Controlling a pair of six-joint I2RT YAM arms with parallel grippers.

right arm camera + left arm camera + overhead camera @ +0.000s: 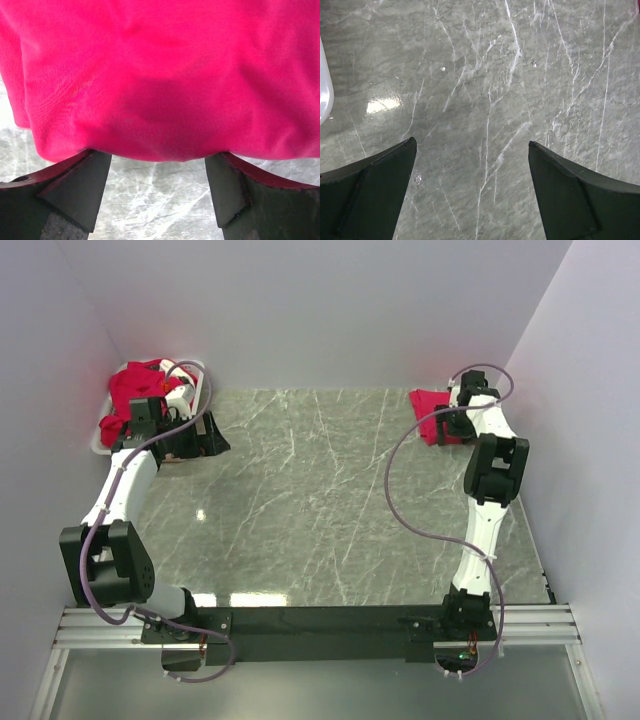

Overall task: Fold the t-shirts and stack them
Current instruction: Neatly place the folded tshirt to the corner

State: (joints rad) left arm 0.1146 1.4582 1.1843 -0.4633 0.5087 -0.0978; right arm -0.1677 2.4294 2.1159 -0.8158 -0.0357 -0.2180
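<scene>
Right gripper (157, 162): the jaws are spread wide and nothing is clamped; marble is seen between the two dark fingers (75, 190).
Folded crimson t-shirt (160, 75): it is laid on the table at the far right corner, with its hem seen right at the fingertips; contact cannot be told.
Left gripper (471, 145): the jaws are held fully apart and empty above the bare marble table (485, 75) at the far left.
White plastic bin (203, 380): it is placed in the far left corner, just beyond the second tool.
Crumpled crimson t-shirts (135, 390): these are heaped inside the bin.
</scene>
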